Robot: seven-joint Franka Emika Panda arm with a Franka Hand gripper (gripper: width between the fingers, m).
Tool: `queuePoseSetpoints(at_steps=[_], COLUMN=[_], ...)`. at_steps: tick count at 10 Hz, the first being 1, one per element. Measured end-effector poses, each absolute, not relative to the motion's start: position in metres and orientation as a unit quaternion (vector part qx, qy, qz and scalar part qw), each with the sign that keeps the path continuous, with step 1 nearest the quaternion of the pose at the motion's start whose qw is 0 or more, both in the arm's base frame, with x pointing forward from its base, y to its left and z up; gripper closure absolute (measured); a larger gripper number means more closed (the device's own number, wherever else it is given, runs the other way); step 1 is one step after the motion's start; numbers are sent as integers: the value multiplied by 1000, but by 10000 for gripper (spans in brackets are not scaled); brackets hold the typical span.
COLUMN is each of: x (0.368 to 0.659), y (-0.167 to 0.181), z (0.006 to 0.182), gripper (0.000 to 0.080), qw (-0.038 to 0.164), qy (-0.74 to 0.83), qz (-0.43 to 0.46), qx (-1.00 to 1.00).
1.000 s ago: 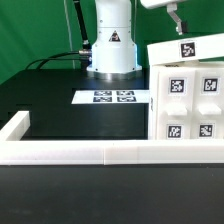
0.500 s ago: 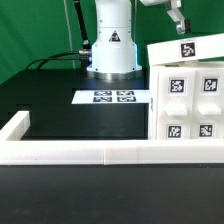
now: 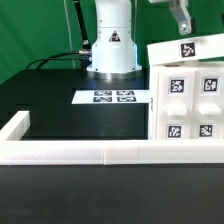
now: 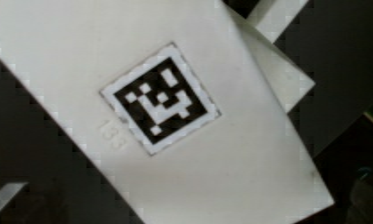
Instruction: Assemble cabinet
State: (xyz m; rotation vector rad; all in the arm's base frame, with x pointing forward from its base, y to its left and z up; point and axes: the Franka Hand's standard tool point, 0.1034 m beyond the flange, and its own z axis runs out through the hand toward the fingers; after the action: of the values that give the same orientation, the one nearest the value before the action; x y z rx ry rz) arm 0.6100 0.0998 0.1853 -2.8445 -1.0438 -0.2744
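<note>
The cabinet's white parts stand at the exterior view's right. A large face with four tags (image 3: 190,105) points at the camera, and a tilted white panel with one tag (image 3: 186,47) lies on top of it. My gripper (image 3: 182,18) hangs at the top edge, just above that top panel, and only its lower part shows. No part shows between its fingers. In the wrist view a white tagged panel (image 4: 165,100) fills the picture from close up, with another white edge (image 4: 281,60) behind it. My fingers do not show clearly there.
The marker board (image 3: 113,97) lies flat on the black table in front of the robot base (image 3: 111,45). A low white rail (image 3: 90,152) borders the table's front and left. Cables (image 3: 60,57) run behind at the left.
My gripper has turned almost in place over the top panel. The cabinet parts have not moved.
</note>
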Motion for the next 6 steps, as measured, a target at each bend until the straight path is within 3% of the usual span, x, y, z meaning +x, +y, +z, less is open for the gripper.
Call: queuePoseSetpoints(at_steps=[6], x=[609], y=[83], z=[173], gripper=[2], qw=[30], qy=[-487], qz=[-85], qx=[-869])
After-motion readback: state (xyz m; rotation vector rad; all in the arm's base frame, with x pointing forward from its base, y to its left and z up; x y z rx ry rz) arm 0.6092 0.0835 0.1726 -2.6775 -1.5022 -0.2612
